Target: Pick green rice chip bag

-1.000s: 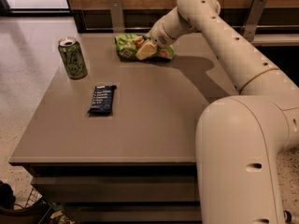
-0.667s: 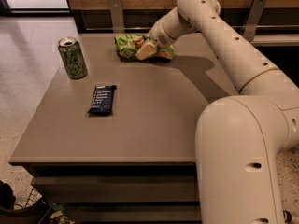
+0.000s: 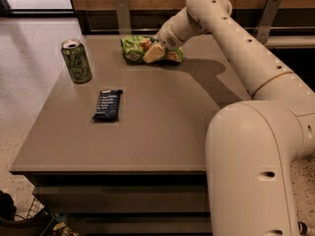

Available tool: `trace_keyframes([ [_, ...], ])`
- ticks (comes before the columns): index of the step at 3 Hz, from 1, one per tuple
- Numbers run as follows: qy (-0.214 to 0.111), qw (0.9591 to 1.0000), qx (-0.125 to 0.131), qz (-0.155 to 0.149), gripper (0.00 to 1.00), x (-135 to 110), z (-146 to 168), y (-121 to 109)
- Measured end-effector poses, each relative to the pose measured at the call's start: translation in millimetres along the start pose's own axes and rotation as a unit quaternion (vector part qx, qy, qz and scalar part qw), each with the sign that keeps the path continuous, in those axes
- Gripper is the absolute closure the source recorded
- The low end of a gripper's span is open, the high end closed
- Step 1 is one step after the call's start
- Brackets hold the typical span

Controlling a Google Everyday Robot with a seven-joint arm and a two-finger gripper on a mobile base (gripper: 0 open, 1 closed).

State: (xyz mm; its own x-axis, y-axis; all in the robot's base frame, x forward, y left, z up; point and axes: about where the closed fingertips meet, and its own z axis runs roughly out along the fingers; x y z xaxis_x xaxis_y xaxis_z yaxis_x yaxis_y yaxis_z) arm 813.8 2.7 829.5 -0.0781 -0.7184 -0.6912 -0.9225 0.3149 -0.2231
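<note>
The green rice chip bag (image 3: 132, 48) lies crinkled and flat at the far edge of the grey table (image 3: 157, 127), near the middle. My gripper (image 3: 155, 52) is down on the bag's right half and touches it, with the cream arm reaching in from the right. The gripper covers part of the bag. The bag rests on the table.
An upright green drink can (image 3: 77, 61) stands at the far left of the table. A small dark blue wrapped bar (image 3: 108, 104) lies left of centre. A wooden wall with metal brackets (image 3: 123, 14) runs behind the table. My arm's large base link (image 3: 256, 166) fills the right foreground.
</note>
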Motion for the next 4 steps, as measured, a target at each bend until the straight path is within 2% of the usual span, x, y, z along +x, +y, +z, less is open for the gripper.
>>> trace_keyframes([
  [4,0.000,1.0000,0.000,0.000,1.00,-0.5,-0.4,0.0],
])
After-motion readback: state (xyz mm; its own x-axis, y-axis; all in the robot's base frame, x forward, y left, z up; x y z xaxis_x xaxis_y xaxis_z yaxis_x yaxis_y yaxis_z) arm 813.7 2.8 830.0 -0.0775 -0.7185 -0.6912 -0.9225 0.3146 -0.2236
